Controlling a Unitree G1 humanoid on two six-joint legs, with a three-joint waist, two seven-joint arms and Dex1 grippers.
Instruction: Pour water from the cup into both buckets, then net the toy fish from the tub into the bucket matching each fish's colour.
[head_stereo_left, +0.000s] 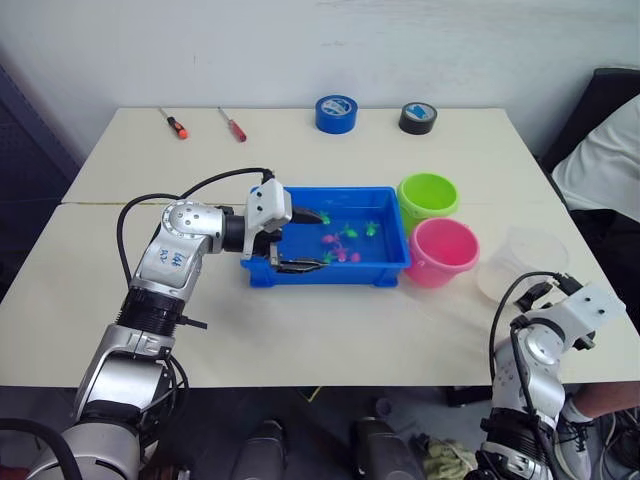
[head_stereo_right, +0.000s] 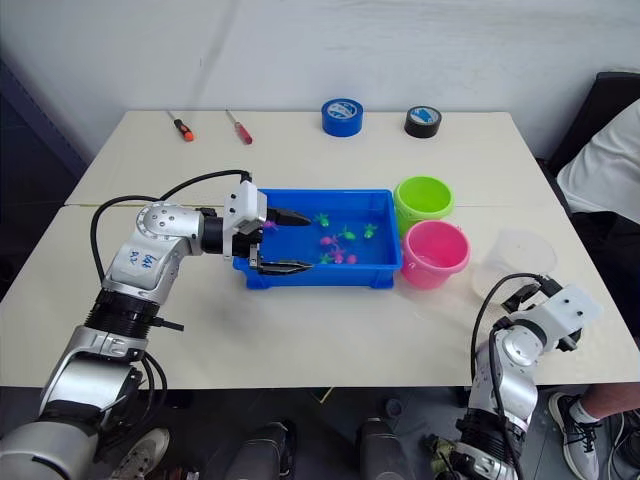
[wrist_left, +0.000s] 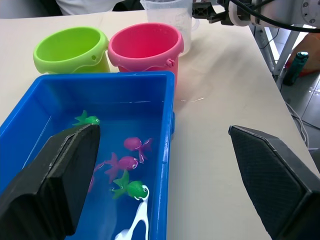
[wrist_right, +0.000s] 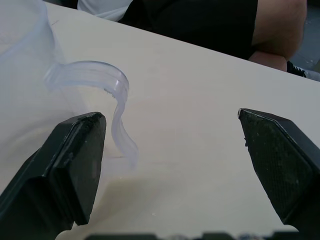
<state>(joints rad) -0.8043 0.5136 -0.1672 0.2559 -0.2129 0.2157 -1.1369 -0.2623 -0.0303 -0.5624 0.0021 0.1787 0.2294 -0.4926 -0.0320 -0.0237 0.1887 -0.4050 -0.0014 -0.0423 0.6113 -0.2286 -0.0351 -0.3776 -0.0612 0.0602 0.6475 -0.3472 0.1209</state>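
From the head views, the blue tub (head_stereo_left: 385, 262) sat in the middle of the pale tabletop (head_stereo_left: 300, 320), and little pink and green toy fish (head_stereo_left: 340, 240) lay in it. The left gripper (head_stereo_left: 300, 240) hung at the tub's left end with its fingers wide apart, one over the tub and one by its front rim. The green bucket (head_stereo_left: 428, 195) stood just beside the tub's right end, and the pink bucket (head_stereo_left: 442, 252) touched it in front. The clear cup (head_stereo_left: 520, 262) stood to the right of the pink bucket. The right gripper (head_stereo_right: 528, 294) was near the cup at the tabletop's right edge. Two screwdrivers (head_stereo_left: 176, 126), a blue tape roll (head_stereo_left: 336, 113) and a black tape roll (head_stereo_left: 418, 117) lay at the far side. A person in a white top (head_stereo_left: 605, 165) sat at the right. In the left wrist view, the fingers (wrist_left: 55, 180) were far apart, one over the water and one over the bare tabletop. In the right wrist view, the fingers (wrist_right: 70, 160) were wide apart, holding nothing, and the cup's handle (wrist_right: 112, 100) curved down between them, close to one.
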